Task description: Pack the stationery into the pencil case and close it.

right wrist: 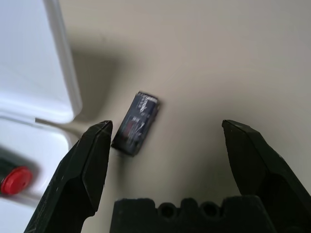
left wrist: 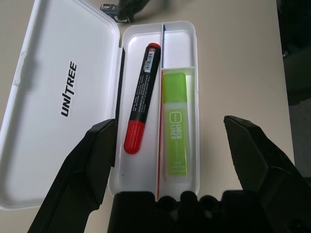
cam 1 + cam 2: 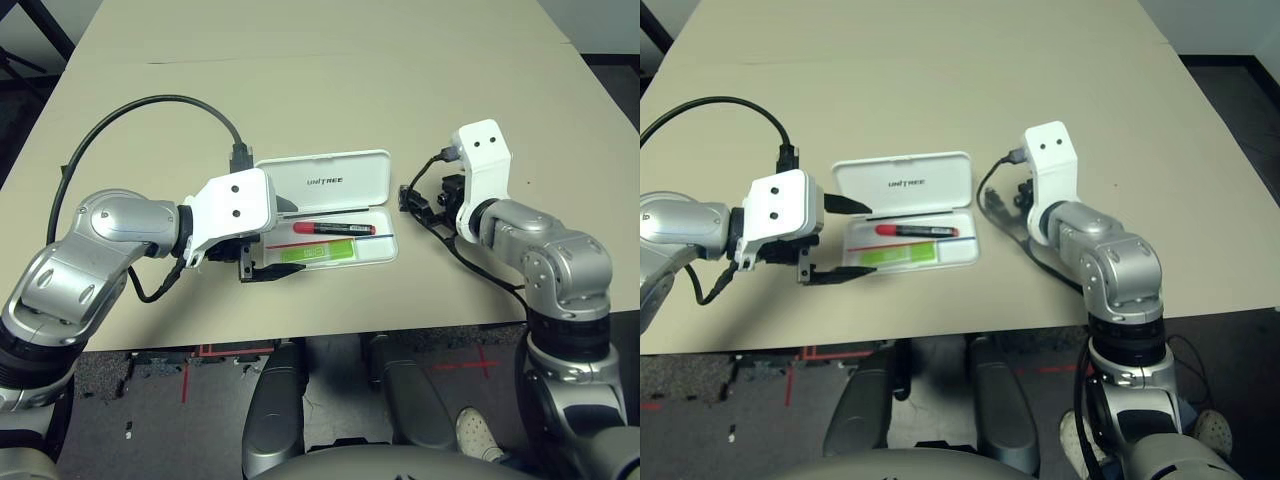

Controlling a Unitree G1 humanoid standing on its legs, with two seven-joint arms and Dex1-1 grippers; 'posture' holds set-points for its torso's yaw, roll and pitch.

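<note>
The red marker (image 2: 141, 99) and lime-green stick (image 2: 173, 124) lay in the open white plastic pencil case (image 2: 63, 160); the small dark grey piece (image 1: 136, 123) remained on the counter (image 3: 300, 90), both grippers' fingers spread, empty.

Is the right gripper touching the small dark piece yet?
Apart. The right wrist view shows the dark piece lying on the table between the right gripper's open fingers, bare table around it.

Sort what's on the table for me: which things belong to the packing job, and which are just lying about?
Belongs to the job:
- pencil case, open on the table
- red marker, already in the case
- lime-green stick, already in the case
- small dark piece, on the table beside the case, between the right gripper's open fingers

Just lying about:
- nothing
</note>
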